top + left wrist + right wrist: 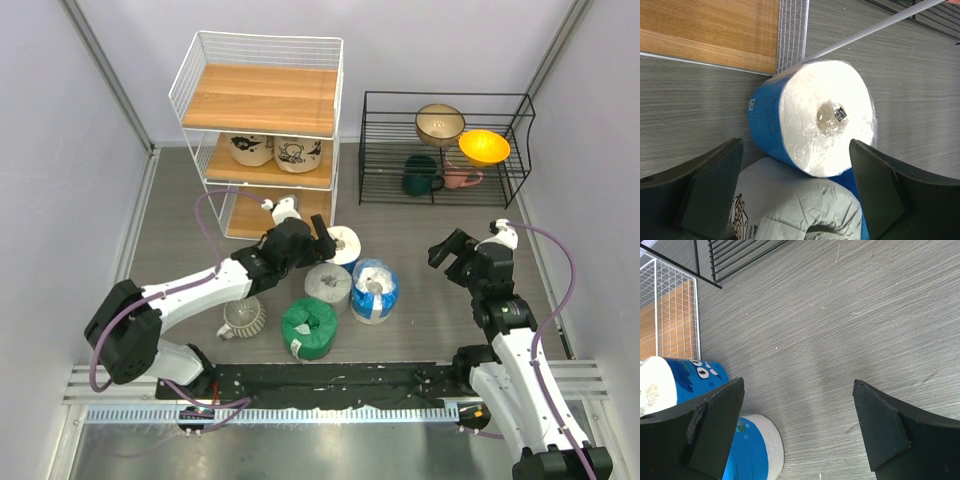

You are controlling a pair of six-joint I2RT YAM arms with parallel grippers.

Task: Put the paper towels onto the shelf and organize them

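Shelf: the white wire shelf (262, 100) is set at 11 o'clock on the table, as seen from above.
Done: a tan roll (252, 150) and a second tan roll (297, 153) are seen side by side on the middle board.
Left to do: four rolls are grouped on the table (180, 220) at 5 o'clock of the shelf.
Grey roll (328, 283): taken as the middle of the group.
Blue roll (810, 117): found at 1 o'clock of the grey roll, just beside the shelf's bottom corner. Whether it touches the shelf cannot be told.
White-blue roll (374, 290): found at 3 o'clock of the grey roll.
Green roll (309, 327): found at 7 o'clock of the grey roll.
Left gripper (796, 187): fingers are spread wide and nothing is clamped. The blue roll is framed between them.
Right gripper (797, 432): fingers are spread apart with only bare table between them, at 3 o'clock of the group.
Progress: judged about a third done, with two of six rolls shelved.
Step in hand: the blue roll is judged to be the next one picked.
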